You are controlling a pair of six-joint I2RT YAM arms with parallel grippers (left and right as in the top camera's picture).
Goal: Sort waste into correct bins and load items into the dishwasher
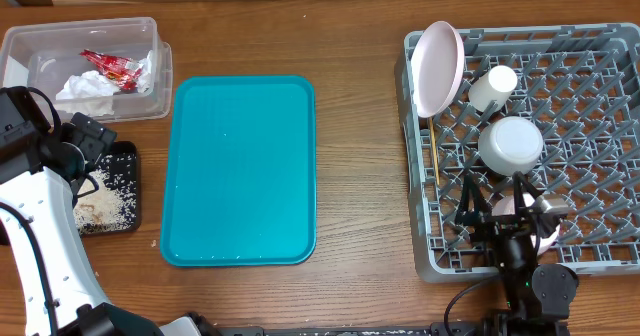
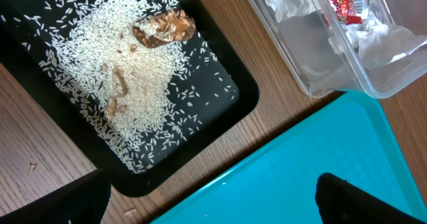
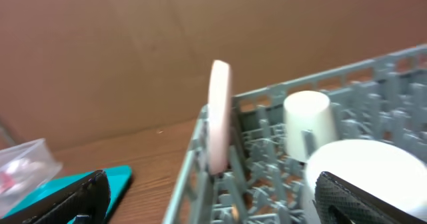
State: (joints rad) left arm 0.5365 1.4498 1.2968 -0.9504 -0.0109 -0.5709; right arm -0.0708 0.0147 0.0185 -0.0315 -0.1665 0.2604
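Observation:
The clear tub (image 1: 150, 36) holds the white napkin (image 1: 85, 88) and the red wrapper (image 1: 112, 68); both also show in the left wrist view, the napkin (image 2: 287, 1) beside the wrapper (image 2: 347, 1). The black tray (image 1: 128, 156) holds the rice scraps (image 2: 127, 71) with brown bits. My left gripper (image 2: 213, 207) is open and empty above the black tray's corner. The grey rack (image 1: 600, 56) holds the upright pink plate (image 1: 438, 68), white cup (image 1: 493, 86), upturned bowl (image 1: 511, 144) and chopstick (image 1: 436, 154). My right gripper (image 1: 500, 198) is open over the rack's front, partly hiding the pink saucer (image 1: 548, 240).
The teal serving tray (image 1: 240, 171) lies between the black tray and the rack, with nothing on it. Bare wooden table shows around it. In the right wrist view the plate (image 3: 218, 117), cup (image 3: 307, 124) and bowl (image 3: 360, 164) stand ahead of the fingers.

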